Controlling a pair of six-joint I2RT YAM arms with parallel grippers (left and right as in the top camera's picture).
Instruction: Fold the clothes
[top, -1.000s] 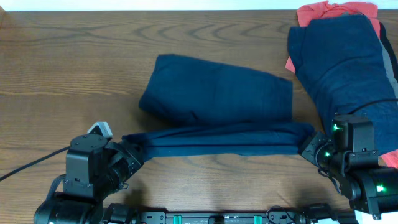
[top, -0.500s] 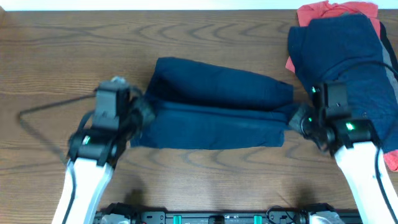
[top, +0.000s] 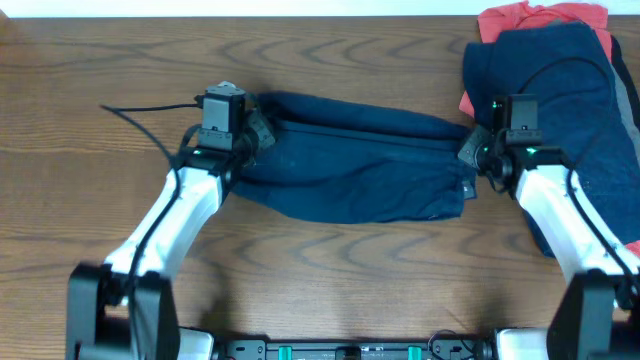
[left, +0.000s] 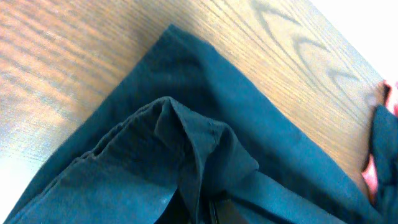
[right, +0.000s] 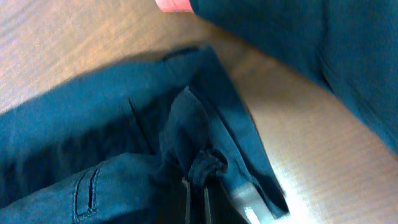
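Dark navy shorts (top: 355, 165) lie across the middle of the table, being folded over lengthwise. My left gripper (top: 252, 132) is shut on the shorts' left end, with bunched fabric pinched between its fingers in the left wrist view (left: 199, 199). My right gripper (top: 470, 150) is shut on the shorts' right end, its fingers clamping a bunched hem in the right wrist view (right: 198, 180). A pile of navy clothes (top: 550, 90) lies at the far right on top of a coral-red garment (top: 540, 15).
The wooden table (top: 120, 60) shows around the shorts. The pile at the right lies close beside my right arm. A black cable (top: 140, 115) trails left of my left gripper.
Both grippers have carried the shorts' near edge from the front of the table over toward the far edge, folding the shorts lengthwise.
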